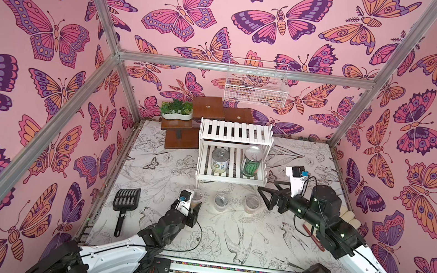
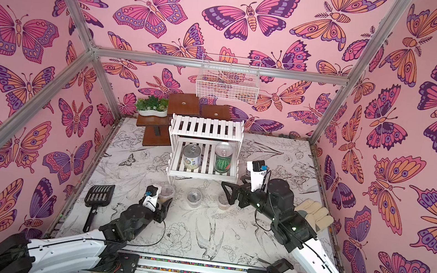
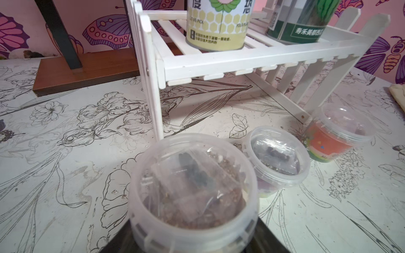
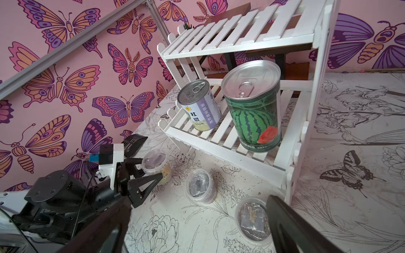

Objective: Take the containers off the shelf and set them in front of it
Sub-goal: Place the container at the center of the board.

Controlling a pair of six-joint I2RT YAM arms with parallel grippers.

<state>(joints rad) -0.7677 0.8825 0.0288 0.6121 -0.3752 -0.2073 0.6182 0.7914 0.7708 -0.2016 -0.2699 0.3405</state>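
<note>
Reaching my left gripper (image 4: 151, 169) round the yellow cup (image 4: 153, 159), can't tell if it squeezes, my right gripper (image 1: 264, 198) wide open, pale can (image 1: 219, 162), melon can (image 1: 251, 165) on the shelf (image 1: 237, 131).

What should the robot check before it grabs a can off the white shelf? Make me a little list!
1. The small clear plastic cup with yellow contents stands in front of the white slatted two-tier shelf: ok.
2. The left gripper is free of that cup: cannot tell; its fingers sit on either side of it.
3. The clear cup with purple contents and the clear cup with red-orange contents are in front too: ok.
4. The right gripper is open and empty: ok.
5. The pale-labelled metal can and the watermelon-printed metal can stand upright on the lower tier, not yet moved: ok.
</note>
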